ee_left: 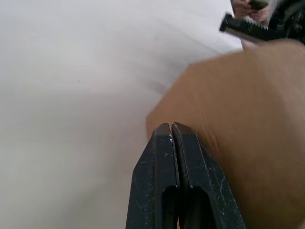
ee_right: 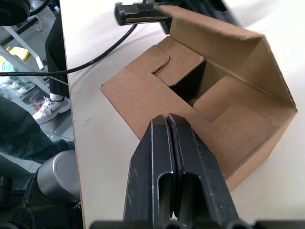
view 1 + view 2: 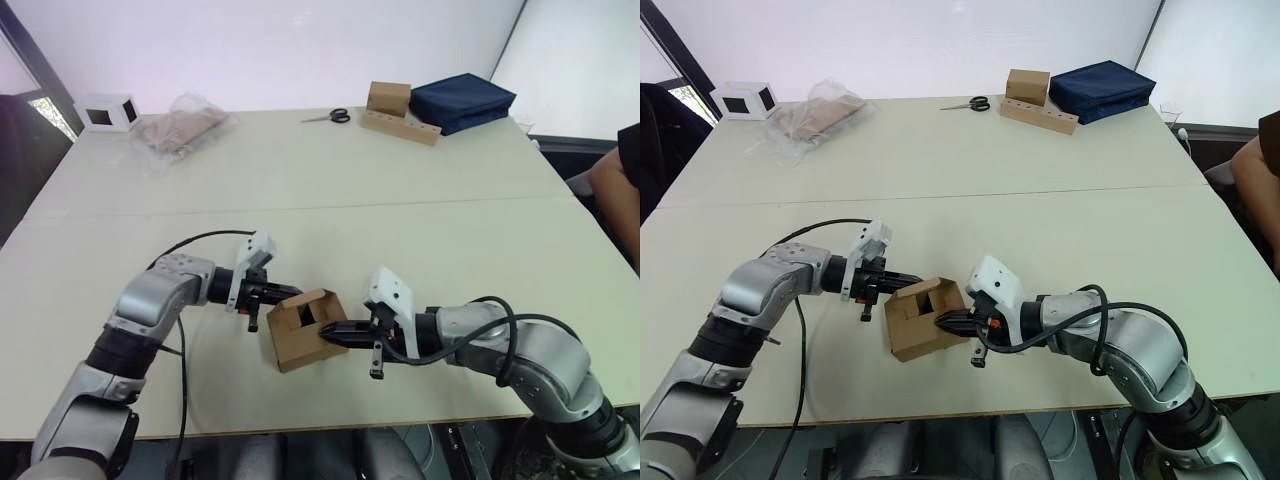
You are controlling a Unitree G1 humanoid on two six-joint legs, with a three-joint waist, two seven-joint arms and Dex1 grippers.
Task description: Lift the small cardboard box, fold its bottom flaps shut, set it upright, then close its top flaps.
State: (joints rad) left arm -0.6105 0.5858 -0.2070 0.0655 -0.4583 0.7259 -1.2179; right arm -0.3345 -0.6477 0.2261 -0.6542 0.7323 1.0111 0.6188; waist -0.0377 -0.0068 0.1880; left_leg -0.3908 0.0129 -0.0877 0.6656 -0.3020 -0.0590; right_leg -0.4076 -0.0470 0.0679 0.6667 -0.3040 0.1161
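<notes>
Box interior is mostly hidden; a dark gap shows between the partly folded top flaps (image 2: 190, 81). The small cardboard box (image 3: 303, 330) sits on the table (image 3: 330, 190) near its front edge, between both grippers. The left gripper (image 3: 268, 296) and right gripper (image 3: 338, 333) each touch it with fingers pressed together, pinching nothing. Scissors (image 3: 327, 117), a plastic bag (image 3: 180, 127) and a navy case (image 3: 462, 100) lie well apart at the far edge.
</notes>
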